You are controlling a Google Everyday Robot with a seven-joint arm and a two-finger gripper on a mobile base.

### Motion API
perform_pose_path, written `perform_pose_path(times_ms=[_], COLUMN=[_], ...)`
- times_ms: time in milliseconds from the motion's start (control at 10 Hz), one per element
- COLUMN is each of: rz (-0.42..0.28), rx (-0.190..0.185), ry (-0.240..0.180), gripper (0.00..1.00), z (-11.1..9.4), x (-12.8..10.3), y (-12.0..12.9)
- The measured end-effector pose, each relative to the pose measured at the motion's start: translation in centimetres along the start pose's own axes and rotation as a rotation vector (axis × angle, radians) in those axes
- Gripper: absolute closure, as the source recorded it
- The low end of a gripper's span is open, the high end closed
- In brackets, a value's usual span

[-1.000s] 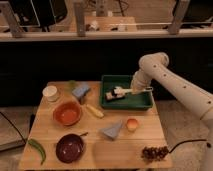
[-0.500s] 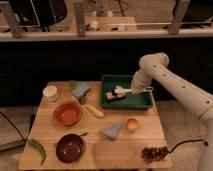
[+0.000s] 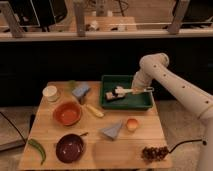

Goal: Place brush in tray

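Observation:
The dark-green tray (image 3: 146,103) stands at the back right of the wooden table. The brush (image 3: 131,91) is held in my gripper above the tray. Its dark head points left, next to a tan block (image 3: 110,95). Its pale handle reaches right to the tray's right rim. My gripper (image 3: 137,89) comes down from the white arm on the right and is directly at the brush handle, over the tray's middle.
Left of the tray are a blue sponge (image 3: 81,90), a white cup (image 3: 50,93), an orange bowl (image 3: 67,113) and a yellow banana-like piece (image 3: 95,110). In front are a grey-blue wedge (image 3: 112,130), an orange fruit (image 3: 132,124), a maroon bowl (image 3: 69,148), a green pepper (image 3: 38,150) and grapes (image 3: 154,152).

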Motion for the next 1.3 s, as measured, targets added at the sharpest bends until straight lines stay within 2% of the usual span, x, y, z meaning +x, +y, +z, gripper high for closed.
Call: perform_pose_path(times_ms=[200,400,800,1100,1300], rz=[-0.048,-0.073,-0.151,-0.179,-0.167], rx=[0.003,0.002,-0.035,-0.068,-0.074], ry=[-0.01,-0.023,-0.08,-0.103,-0.103], gripper=[1.0,1.0,1.0,1.0,0.99], z=[0.0,0.2,2.3,4.1,4.5], x=[-1.2,-1.3,-2.2,-2.2,-1.6], y=[-1.0,-1.3,-2.0,-2.6,-2.8])
